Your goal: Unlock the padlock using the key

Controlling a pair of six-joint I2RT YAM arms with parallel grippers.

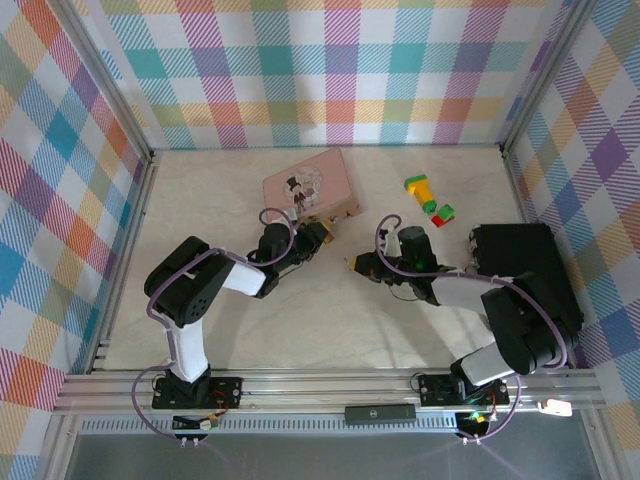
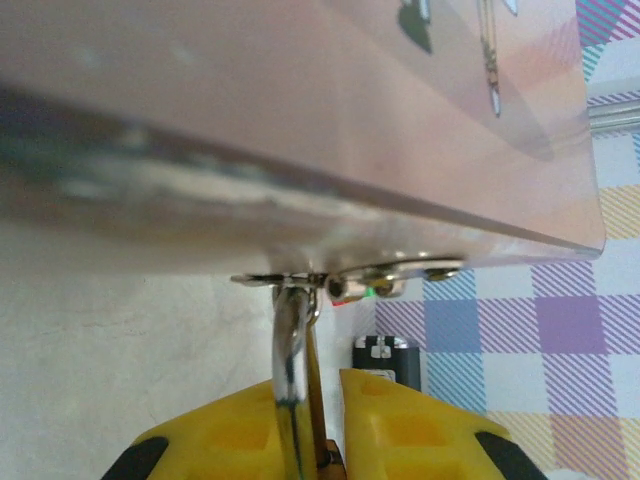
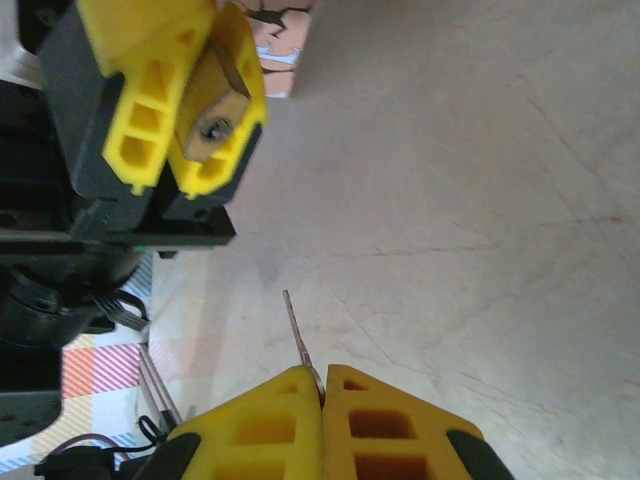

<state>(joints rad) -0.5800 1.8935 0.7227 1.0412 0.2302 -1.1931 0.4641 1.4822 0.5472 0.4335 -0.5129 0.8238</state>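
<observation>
The right wrist view shows the keyhole [image 3: 213, 127] of the padlock [image 3: 222, 95]. Left hand [image 3: 190, 150] grips it, hooked on the pink tin [image 1: 310, 185]. Right hand [image 3: 323, 385] pinches the key [image 3: 296, 330].

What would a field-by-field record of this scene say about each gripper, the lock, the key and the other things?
left gripper: shut on the small brass-gold padlock
shackle: thin, silver, reaching up to the metal hasp of the pink rectangular tin
right gripper: shut on the thin grey metal key
key and padlock: apart, key not yet inserted
elsewhere on the table: yellow-green-red toy block, black box
</observation>
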